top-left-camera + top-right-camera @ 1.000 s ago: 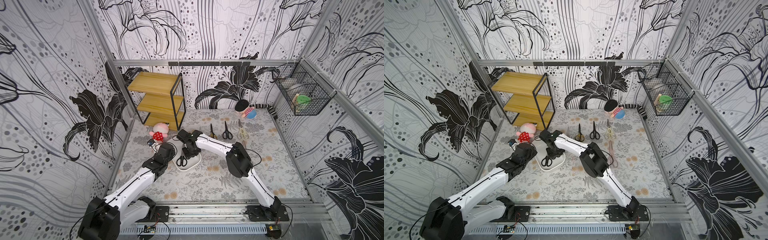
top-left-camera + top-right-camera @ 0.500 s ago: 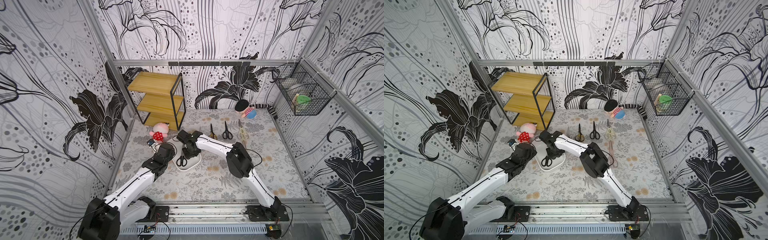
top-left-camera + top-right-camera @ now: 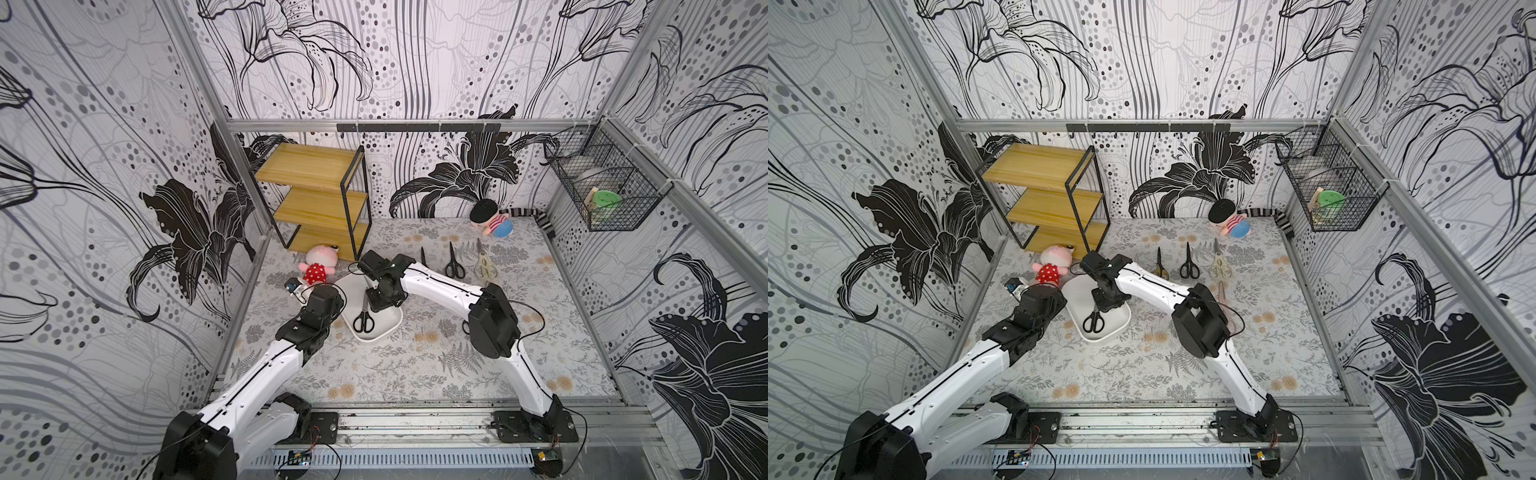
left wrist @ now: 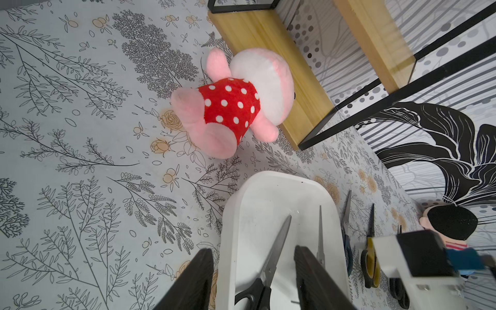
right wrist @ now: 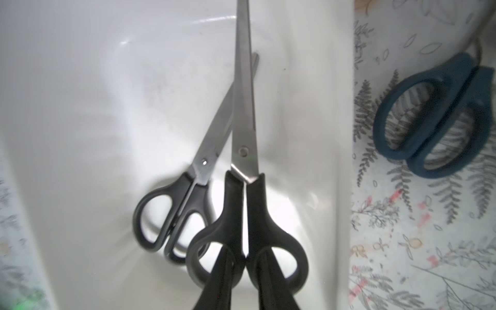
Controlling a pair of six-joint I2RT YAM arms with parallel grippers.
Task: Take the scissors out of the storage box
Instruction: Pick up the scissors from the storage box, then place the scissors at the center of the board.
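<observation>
The right gripper (image 5: 245,253) was down inside the storage box (image 3: 384,333), which sat left of centre on the patterned table (image 3: 415,365). Its two black fingers (image 5: 220,284) were pinched in tight on the handle of the larger black scissors (image 5: 243,128), one finger at each loop, squeezing the bars where the two loops meet. That pair pointed away from the wrist, its blade crossing over the blade of a smaller black pair (image 5: 199,169) that lay on the white floor of the box beside it; whether the gripped pair was clear of the floor I couldn't tell. The left gripper (image 4: 252,251) stood about half open at the near-left side of the box, one finger outside the wall and the other inside, with the wall and the blades in the gap and nothing clamped. Just outside the box's right wall a dark blue pair (image 5: 440,115) lay on the table. Further right, in a row toward the far side, lay a yellow-black pair (image 3: 1160,266), a black pair (image 3: 1188,266) and a cream pair (image 3: 1219,266), all well apart from both grippers. A pink plush toy (image 3: 318,266) sat just beyond the box's far-left end, in front of the wooden shelf (image 3: 316,199).
</observation>
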